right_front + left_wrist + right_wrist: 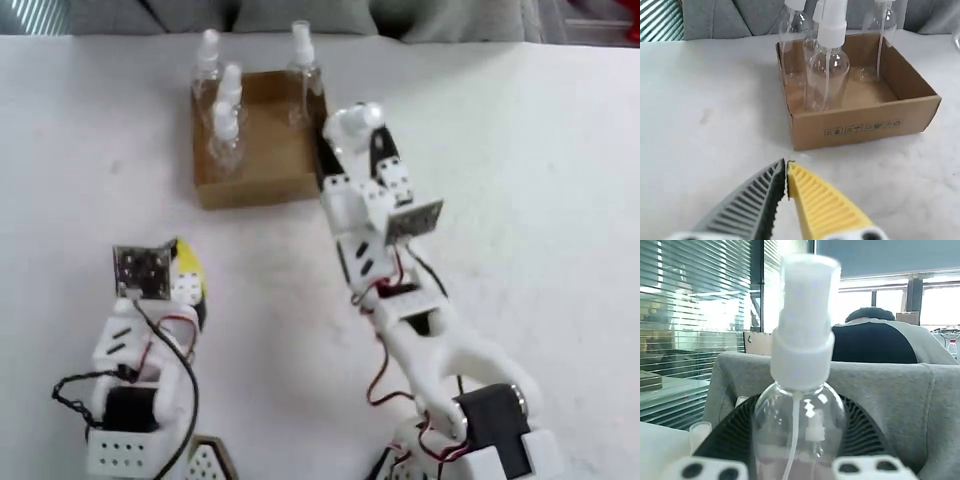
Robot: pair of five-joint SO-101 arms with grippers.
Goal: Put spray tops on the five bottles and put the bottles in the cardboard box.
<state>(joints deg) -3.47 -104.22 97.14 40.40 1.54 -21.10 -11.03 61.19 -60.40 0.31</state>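
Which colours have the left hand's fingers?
Left hand: one finger grey, the other yellow; best in left wrist view.

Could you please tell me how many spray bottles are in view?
5. Four stand in the cardboard box: near bottle, middle bottle and far-left bottle along one side, far-right bottle opposite. The fifth bottle is held in the right hand, at the box's edge.

Your high camera sits above the near edge of the table (pixel 520 150) and looks down across it to the far edge, taking in both arms. Your left wrist camera rides low over the table, facing along the left gripper (pixel 786 167) toward the cardboard box (pixel 865 125) by the far edge. The high view shares that box. Your right wrist camera looks level out past the far edge, with a bottle (pixel 800 425) very near the lens.
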